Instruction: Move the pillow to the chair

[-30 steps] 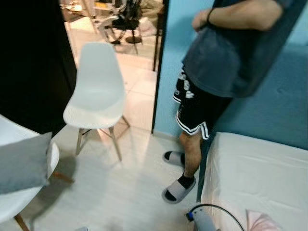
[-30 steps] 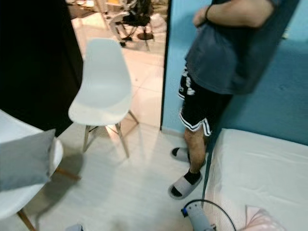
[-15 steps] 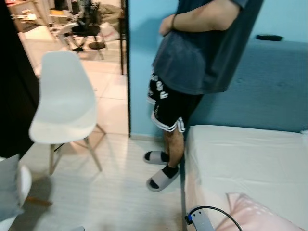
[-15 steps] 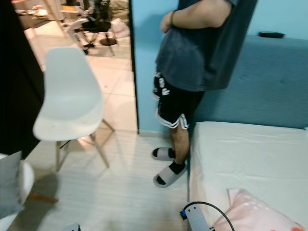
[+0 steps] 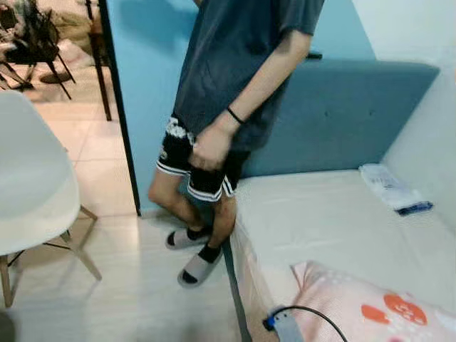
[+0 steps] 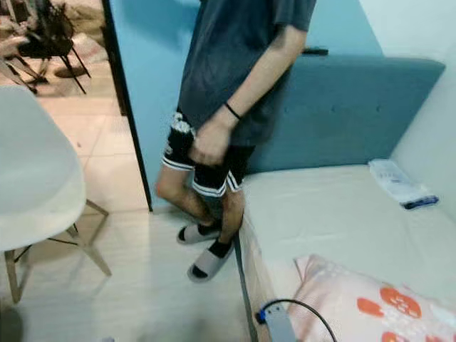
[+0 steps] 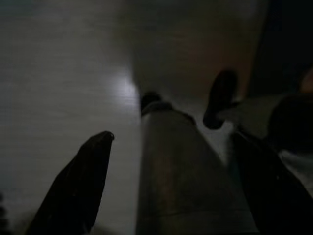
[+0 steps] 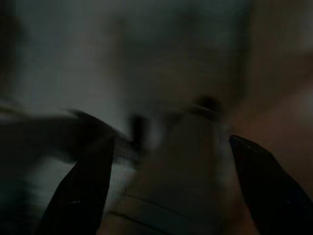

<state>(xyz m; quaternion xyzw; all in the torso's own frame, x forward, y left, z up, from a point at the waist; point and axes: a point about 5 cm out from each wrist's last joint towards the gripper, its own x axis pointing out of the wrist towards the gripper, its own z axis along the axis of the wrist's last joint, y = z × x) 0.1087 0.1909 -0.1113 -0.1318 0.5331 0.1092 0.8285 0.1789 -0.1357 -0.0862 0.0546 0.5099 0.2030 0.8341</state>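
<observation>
At nine o'clock we see a chair [image 5: 32,192] with a smooth, matt white plastic shell on pale wooden legs. The floor [image 5: 142,292] looks like light wood-grain planking with a faint sheen. At five o'clock lies a soft cloth pillow [image 5: 370,310], pink with orange print, on a smooth white cloth mattress [image 5: 320,221]. The headboard [image 5: 342,114] is matt blue fabric.

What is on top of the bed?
On the bed lies a pink pillow with orange shapes near the front, and a white and blue packet by the wall. The pillow hides the sheet under it.
</observation>
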